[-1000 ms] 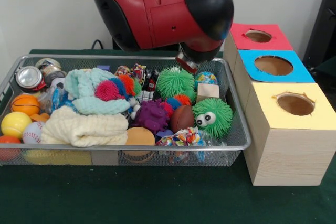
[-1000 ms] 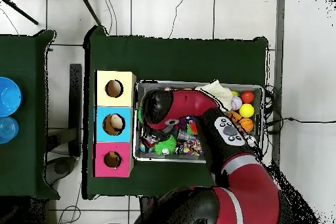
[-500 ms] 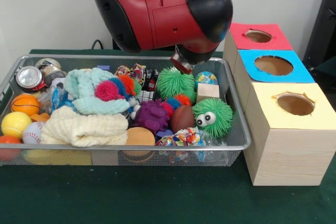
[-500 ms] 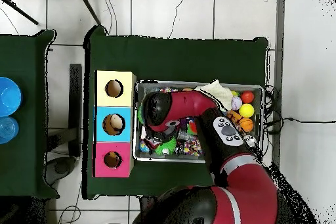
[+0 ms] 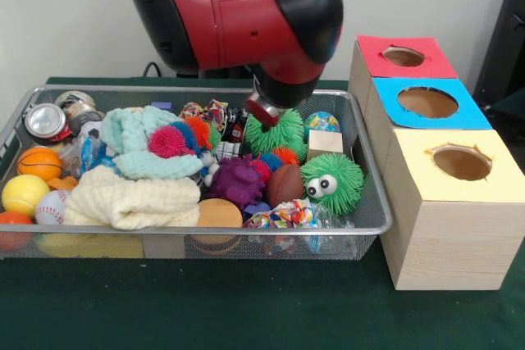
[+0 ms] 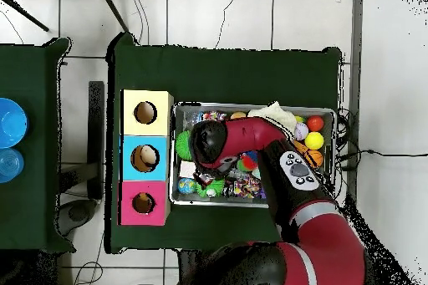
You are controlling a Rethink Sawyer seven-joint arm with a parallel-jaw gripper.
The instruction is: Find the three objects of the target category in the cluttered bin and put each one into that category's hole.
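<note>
The wire mesh bin (image 5: 197, 89) lies on the green table, full of toys; it also shows in the overhead view (image 6: 173, 160). The red-faced hole (image 5: 404, 56) is in the farthest wooden box on the right, and it shows in the overhead view (image 6: 144, 203). My gripper (image 5: 264, 112) hangs under the red and black wrist, low over the back of the bin. It is just at the left edge of a green spiky ball (image 5: 285, 130). In the overhead view the wrist (image 6: 209, 144) hides part of the gripper.
The bin holds a green spiky ball with eyes (image 5: 332, 182), a purple spiky ball (image 5: 236, 179), a pink one (image 5: 166, 142), a brown football (image 5: 285, 184), cloths (image 5: 131, 201), small balls (image 5: 23, 194) and cans (image 5: 45, 120). Blue-faced (image 5: 428, 102) and yellow-faced (image 5: 462, 163) boxes stand nearer.
The arm has swung to the left in the front view and come lower, from over the green spiky ball to its left edge.
</note>
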